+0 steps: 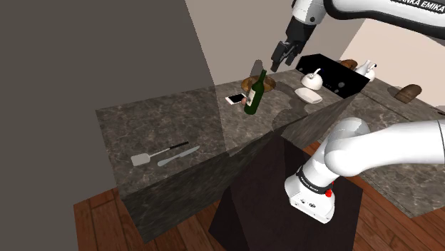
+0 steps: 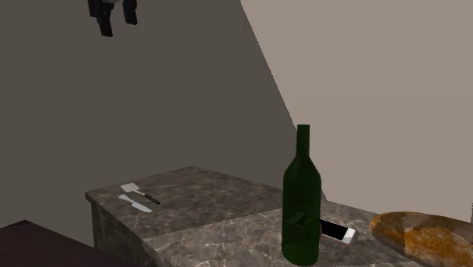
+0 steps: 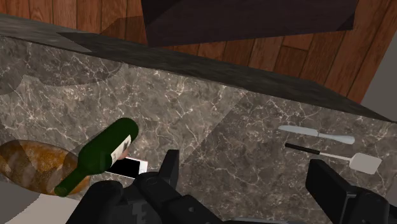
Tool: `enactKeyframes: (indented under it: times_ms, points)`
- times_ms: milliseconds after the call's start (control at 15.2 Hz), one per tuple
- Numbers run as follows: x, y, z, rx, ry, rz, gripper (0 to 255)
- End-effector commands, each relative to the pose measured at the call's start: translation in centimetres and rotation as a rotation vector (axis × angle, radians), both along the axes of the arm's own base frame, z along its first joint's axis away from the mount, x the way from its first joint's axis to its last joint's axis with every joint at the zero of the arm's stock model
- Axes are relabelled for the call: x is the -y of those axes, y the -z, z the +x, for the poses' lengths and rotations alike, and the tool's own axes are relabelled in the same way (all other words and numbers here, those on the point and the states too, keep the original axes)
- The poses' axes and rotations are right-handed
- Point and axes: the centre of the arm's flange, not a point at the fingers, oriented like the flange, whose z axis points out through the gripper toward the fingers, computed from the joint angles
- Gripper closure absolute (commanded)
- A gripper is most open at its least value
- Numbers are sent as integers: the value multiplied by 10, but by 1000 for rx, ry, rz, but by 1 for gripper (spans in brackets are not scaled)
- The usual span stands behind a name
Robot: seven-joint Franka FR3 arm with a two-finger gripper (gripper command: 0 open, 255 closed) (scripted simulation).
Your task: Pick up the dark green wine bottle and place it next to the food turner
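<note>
Dark veined counter between grey walls, wood floor below. Gripper aloft over the counter, released, clasping nothing; fingers well apart in the wrist view, bare stone between them. Nearest below: bottle, dark green, upright on the counter, untouched. Just beside its base, phone, flat; beyond that, brown bread. Well apart, toward the counter's other end: turner and knife, flat, side by side.

Shoulder view: arm rising from dark stand at lower right, bent low, returning along the top edge, wrist pitched down toward the bottle. Neck top close to the fingertips, lower and to their left. White bowl and teapot past the bottle.

Second exterior view: bottle large in front, small label low on its side; gripper high at upper left, a wide gap between the two.

Wrist view: looks down on the bottle from above, phone at its side, turner and knife by the opposite finger, stand and floor past the counter's edge.
</note>
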Motion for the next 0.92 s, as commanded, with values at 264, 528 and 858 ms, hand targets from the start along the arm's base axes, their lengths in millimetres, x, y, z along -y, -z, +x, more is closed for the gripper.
enactKeyframes:
  times_ms: [264,528,858]
  points:
    - [45,21,23,-5,0,9,0]
    - [89,42,45,-11,1,18,0]
    - [144,70,73,-17,1,29,0]
